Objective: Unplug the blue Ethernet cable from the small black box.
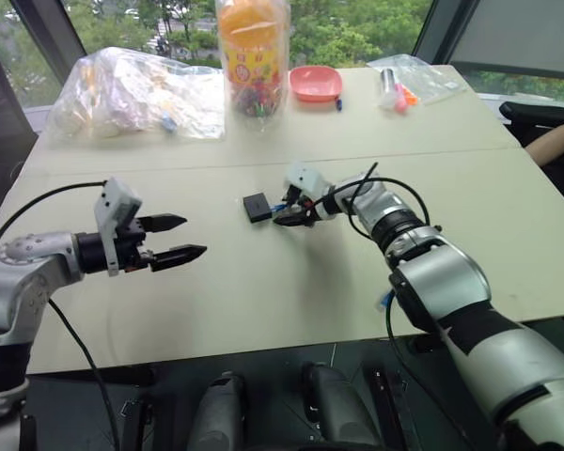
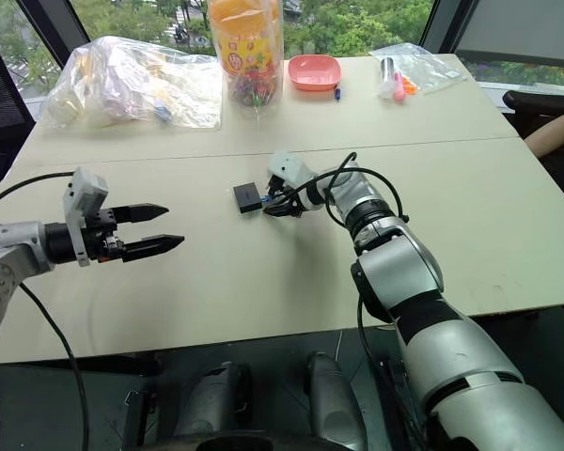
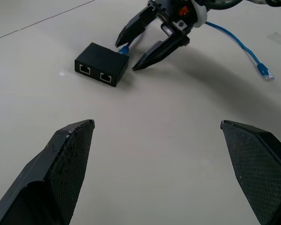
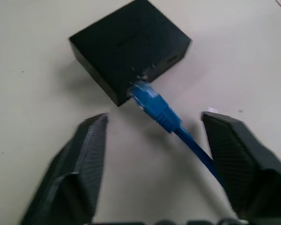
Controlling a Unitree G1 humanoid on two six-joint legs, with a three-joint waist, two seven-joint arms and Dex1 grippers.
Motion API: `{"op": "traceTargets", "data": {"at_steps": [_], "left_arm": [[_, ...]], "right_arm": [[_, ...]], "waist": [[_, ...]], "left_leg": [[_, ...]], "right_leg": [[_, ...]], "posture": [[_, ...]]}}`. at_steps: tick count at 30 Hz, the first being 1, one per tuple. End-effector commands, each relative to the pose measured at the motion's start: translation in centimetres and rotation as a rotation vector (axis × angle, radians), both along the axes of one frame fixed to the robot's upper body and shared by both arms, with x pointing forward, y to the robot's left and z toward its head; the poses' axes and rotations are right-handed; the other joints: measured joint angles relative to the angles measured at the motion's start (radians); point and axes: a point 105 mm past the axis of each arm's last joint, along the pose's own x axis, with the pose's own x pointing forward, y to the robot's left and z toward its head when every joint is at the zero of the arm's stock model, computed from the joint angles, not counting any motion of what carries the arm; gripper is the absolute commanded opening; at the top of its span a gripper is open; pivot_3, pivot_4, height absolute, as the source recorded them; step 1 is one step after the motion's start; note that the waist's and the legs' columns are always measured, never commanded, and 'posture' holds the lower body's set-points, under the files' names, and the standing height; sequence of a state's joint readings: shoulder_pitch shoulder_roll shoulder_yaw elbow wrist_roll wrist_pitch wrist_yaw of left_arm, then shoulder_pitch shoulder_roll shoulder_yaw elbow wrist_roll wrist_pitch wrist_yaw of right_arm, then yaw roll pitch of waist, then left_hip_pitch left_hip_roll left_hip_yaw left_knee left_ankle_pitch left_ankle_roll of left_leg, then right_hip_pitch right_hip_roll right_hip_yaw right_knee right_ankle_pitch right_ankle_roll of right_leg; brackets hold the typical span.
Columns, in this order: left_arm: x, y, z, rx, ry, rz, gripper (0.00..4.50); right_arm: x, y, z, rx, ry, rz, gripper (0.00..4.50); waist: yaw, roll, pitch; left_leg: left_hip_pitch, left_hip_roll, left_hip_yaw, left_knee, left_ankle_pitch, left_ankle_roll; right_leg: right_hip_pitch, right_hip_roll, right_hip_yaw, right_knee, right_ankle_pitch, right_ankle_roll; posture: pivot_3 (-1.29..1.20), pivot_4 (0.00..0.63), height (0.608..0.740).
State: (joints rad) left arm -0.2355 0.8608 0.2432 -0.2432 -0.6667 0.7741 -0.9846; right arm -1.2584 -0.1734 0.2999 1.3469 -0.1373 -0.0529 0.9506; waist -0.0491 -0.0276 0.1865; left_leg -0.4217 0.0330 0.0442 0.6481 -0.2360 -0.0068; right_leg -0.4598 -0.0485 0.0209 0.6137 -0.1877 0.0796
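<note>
The right gripper [image 4: 152,154], with textured matte-black fingers spread, is set astride the thin bright-blue Ethernet cable [image 4: 155,108], plugged into the small flat matte-black plastic box [image 4: 131,44] just ahead. The left gripper [image 1: 180,239] is held open, well apart, above the smooth beige tabletop [image 1: 263,301].

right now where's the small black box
In the left eye view the small black box lies near the middle of the table, just left of the right gripper, with the blue Ethernet cable plugged in.

Bare table [image 1: 263,282] around small black box [image 1: 257,207]; clutter well behind; right fingers [image 3: 154,52] flank blue Ethernet cable [image 4: 154,105]
</note>
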Motion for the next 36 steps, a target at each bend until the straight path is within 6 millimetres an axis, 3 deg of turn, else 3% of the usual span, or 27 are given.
{"op": "traceTargets", "data": {"at_steps": [1, 3, 7, 11, 14, 17, 21, 25, 35, 36], "left_arm": [[-0.2, 0.7, 1.8, -0.005, -0.069, 0.044, 4.5], [-0.1, 0.7, 1.8, -0.01, -0.068, 0.05, 4.5], [0.8, 0.9, 2.1, -0.012, -0.089, 0.065, 4.5], [3.2, 1.9, 3.1, -0.101, -0.099, 0.12, 4.5], [5.4, 1.3, 4.2, -0.236, -0.071, 0.082, 4.5], [8.1, -0.7, 4.9, -0.308, -0.044, 0.012, 4.5], [11.4, -4.3, 5.6, -0.352, -0.018, -0.075, 4.5], [13.4, -7.6, 6.1, -0.393, 0.001, -0.13, 4.5], [14.7, -12.5, 6.8, -0.396, -0.031, -0.167, 4.5], [14.8, -12.8, 6.9, -0.406, -0.035, -0.165, 4.24]], "right_arm": [[0.0, 0.7, 0.6, -0.008, -0.024, 0.033, 0.92], [-0.1, 0.9, 0.7, 0.007, -0.028, 0.041, 0.04], [1.1, -0.2, 1.6, -0.069, -0.19, 0.01, 0.04], [2.8, -1.7, 5.1, -0.112, -0.511, -0.028, 0.04], [2.9, -3.2, 7.9, -0.15, -0.805, -0.017, 0.04], [1.5, -4.2, 8.8, -0.145, -0.965, 0.037, 0.04], [0.1, -5.0, 8.8, -0.16, -1.042, 0.065, 0.04], [-0.6, -5.4, 9.1, -0.15, -1.074, 0.048, 0.04], [-1.7, -5.1, 9.6, -0.149, -1.11, 0.041, 0.04], [-1.9, -5.1, 9.5, -0.15, -1.109, 0.042, 0.01]], "waist": [[0.002, 0.0, 0.0], [0.002, 0.0, 0.0], [0.003, 0.0, 0.0], [0.007, 0.0, 0.0], [0.007, 0.0, 0.0], [0.011, -0.001, -0.001], [0.007, -0.001, -0.001], [-0.003, -0.001, -0.001], [-0.003, -0.002, -0.001], [-0.001, -0.002, -0.001]], "left_leg": [[0.001, 0.001, -0.001, 0.0, 0.0, -0.001], [0.003, 0.001, -0.002, 0.0, 0.002, -0.002], [0.005, 0.001, -0.001, 0.0, 0.004, -0.006], [0.003, 0.0, -0.002, 0.0, 0.005, -0.008], [0.002, 0.0, -0.001, 0.0, 0.006, -0.008], [0.0, -0.001, -0.002, 0.0, 0.006, -0.008], [0.0, -0.001, -0.002, 0.0, 0.006, -0.008], [-0.001, -0.001, -0.001, 0.0, 0.006, -0.008], [-0.001, -0.001, -0.002, 0.0, 0.005, -0.007], [-0.001, -0.001, -0.002, 0.0, 0.006, -0.007]], "right_leg": [[0.0, 0.002, 0.0, 0.0, -0.001, -0.002], [0.002, 0.002, 0.0, 0.002, -0.001, -0.003], [0.002, 0.003, 0.0, 0.003, 0.0, -0.005], [0.001, 0.002, 0.0, 0.003, 0.0, -0.004], [0.001, 0.002, 0.001, 0.002, 0.0, -0.004], [0.001, 0.002, 0.001, 0.001, 0.001, 0.0], [0.001, 0.002, 0.001, 0.001, 0.002, 0.001], [0.0, 0.002, 0.002, 0.001, 0.002, 0.002], [0.0, 0.003, 0.002, 0.001, 0.002, 0.002], [0.0, 0.003, 0.002, 0.001, 0.002, 0.002]], "posture": [[0.0, 0.15, 0.74], [0.0, 0.15, 0.74], [0.0, 0.15, 0.74], [0.0, 0.15, 0.74], [0.0, 0.15, 0.74], [0.0, 0.15, 0.74], [0.0, 0.15, 0.74], [0.0, 0.15, 0.74], [0.0, 0.15, 0.74], [0.0, 0.15, 0.74]]}}
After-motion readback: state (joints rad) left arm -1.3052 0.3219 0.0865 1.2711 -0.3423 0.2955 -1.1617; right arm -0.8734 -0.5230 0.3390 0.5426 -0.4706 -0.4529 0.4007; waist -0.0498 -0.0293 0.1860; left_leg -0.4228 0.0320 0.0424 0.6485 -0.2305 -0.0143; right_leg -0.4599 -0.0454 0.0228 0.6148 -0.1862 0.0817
